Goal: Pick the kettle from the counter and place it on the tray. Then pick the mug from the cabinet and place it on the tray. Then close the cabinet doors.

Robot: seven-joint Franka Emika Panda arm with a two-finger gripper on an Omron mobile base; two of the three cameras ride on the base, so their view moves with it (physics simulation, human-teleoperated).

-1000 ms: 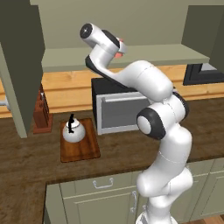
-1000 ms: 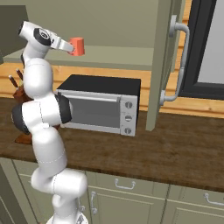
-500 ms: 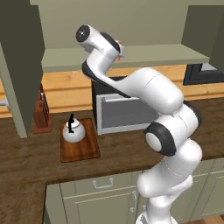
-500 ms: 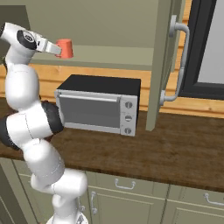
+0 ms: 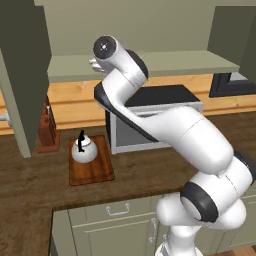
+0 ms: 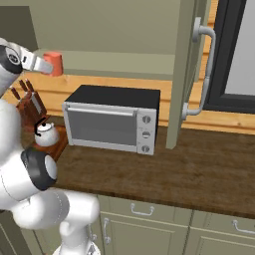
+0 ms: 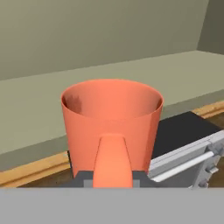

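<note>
Orange-red, smooth, tapered mug (image 7: 111, 127) — pinched in the claw (image 6: 46, 64) — hangs before the pale flat shelf (image 7: 39, 105).

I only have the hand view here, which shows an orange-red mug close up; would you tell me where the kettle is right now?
Observer: The kettle sits on the tray on the counter, left of the oven.
Operator: Thank you. Is the mug clear of the shelf?
Observer: Yes. In the right base view the mug hangs in the air in front of the cabinet, above the kettle, with the gripper shut on it.
Operator: And the cabinet doors?
Observer: The cabinet doors are open; the right-hand door juts out edge-on past the oven.
</note>
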